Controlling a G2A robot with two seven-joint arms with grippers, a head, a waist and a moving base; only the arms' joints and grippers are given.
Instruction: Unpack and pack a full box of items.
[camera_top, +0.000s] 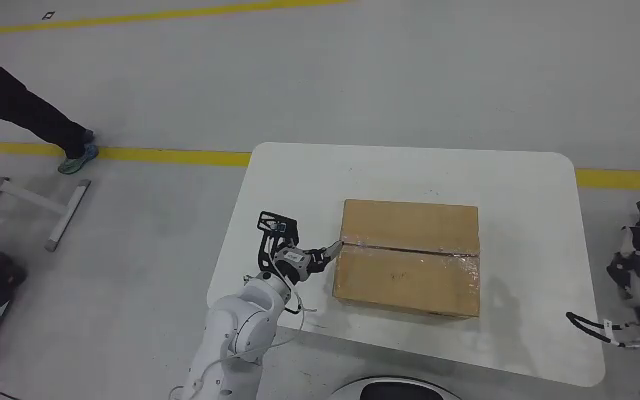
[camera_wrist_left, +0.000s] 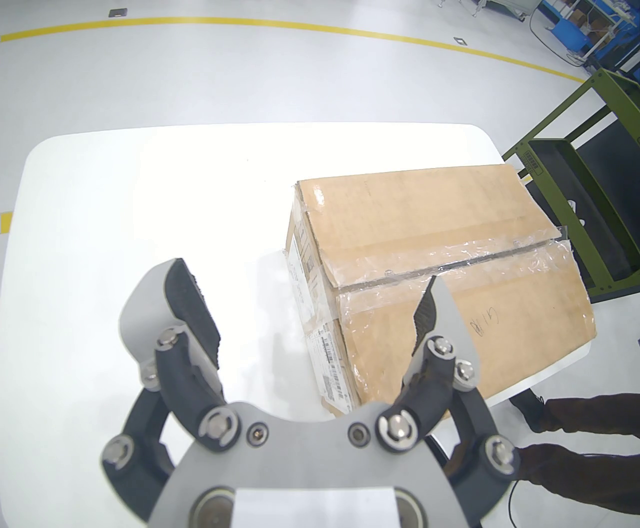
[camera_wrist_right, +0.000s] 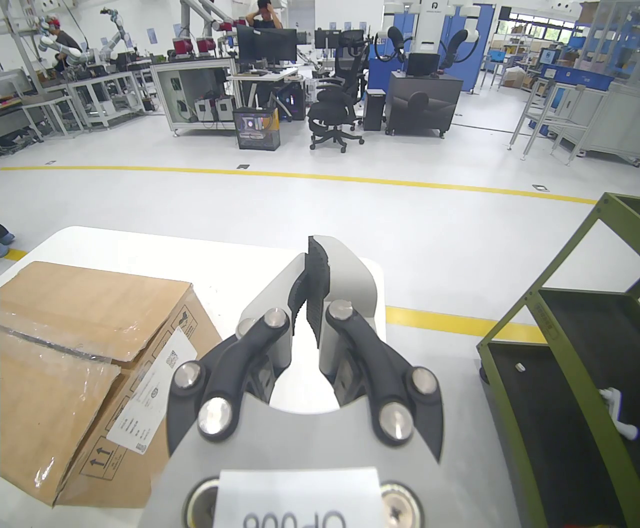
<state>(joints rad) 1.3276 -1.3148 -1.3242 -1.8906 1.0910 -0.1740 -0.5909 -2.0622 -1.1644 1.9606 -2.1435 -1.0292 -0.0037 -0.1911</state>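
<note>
A closed cardboard box (camera_top: 408, 257), sealed with clear tape along its top seam, lies on the white table (camera_top: 300, 170). My left gripper (camera_top: 300, 238) is at the box's left end and stands open. In the left wrist view, the box (camera_wrist_left: 425, 235) lies ahead of this gripper (camera_wrist_left: 310, 300); one fingertip (camera_wrist_left: 434, 305) rests at the taped seam near the end edge, the other finger (camera_wrist_left: 192, 305) hangs over bare table. My right gripper (camera_wrist_right: 311, 285) is shut on nothing, off the other end of the box (camera_wrist_right: 75, 345), near the table edge.
A green metal cart (camera_wrist_right: 550, 350) with a black tray stands on the floor just past the table's right end, also seen beyond the box as the cart (camera_wrist_left: 575, 165). The table (camera_wrist_left: 125, 200) is bare to the box's left and behind it.
</note>
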